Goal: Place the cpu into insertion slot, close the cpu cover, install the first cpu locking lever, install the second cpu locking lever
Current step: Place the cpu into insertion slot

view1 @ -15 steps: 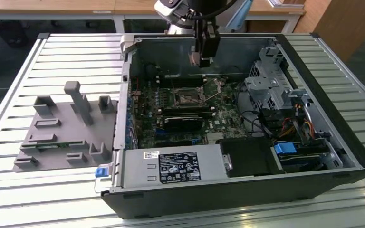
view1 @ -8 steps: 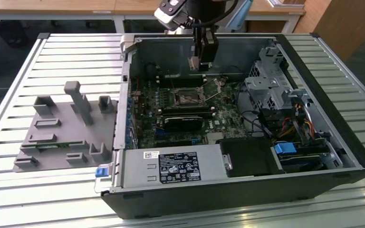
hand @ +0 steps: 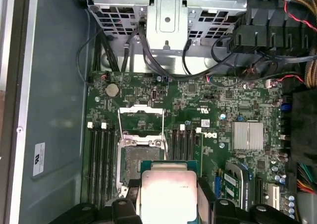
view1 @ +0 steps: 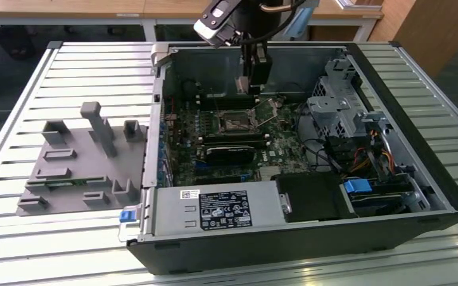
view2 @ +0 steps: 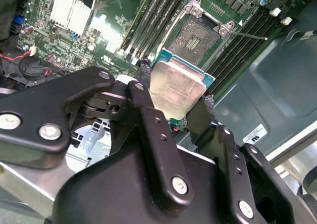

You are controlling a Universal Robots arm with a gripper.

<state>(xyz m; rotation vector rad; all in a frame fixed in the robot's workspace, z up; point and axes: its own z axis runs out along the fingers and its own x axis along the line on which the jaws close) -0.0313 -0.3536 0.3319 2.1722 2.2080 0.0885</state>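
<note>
Here the end effector (view2: 174,89) grips the cpu (view2: 179,85), seemingly above the insertion slot (view2: 200,38).

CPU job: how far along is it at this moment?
Done: cpu picked up, gripper shut on it. In hand: it hangs over the board near the empty slot. Left: seating it, closing the cover, which stands open, and both locking steps.

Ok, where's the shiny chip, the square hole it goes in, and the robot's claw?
chip (view2: 176,92), second wrist view, middle of its silver top.
socket (view2: 199,38), second wrist view, its dark centre.
claw (hand: 168,196), first wrist view, between the fingertips gripping the chip.
</note>
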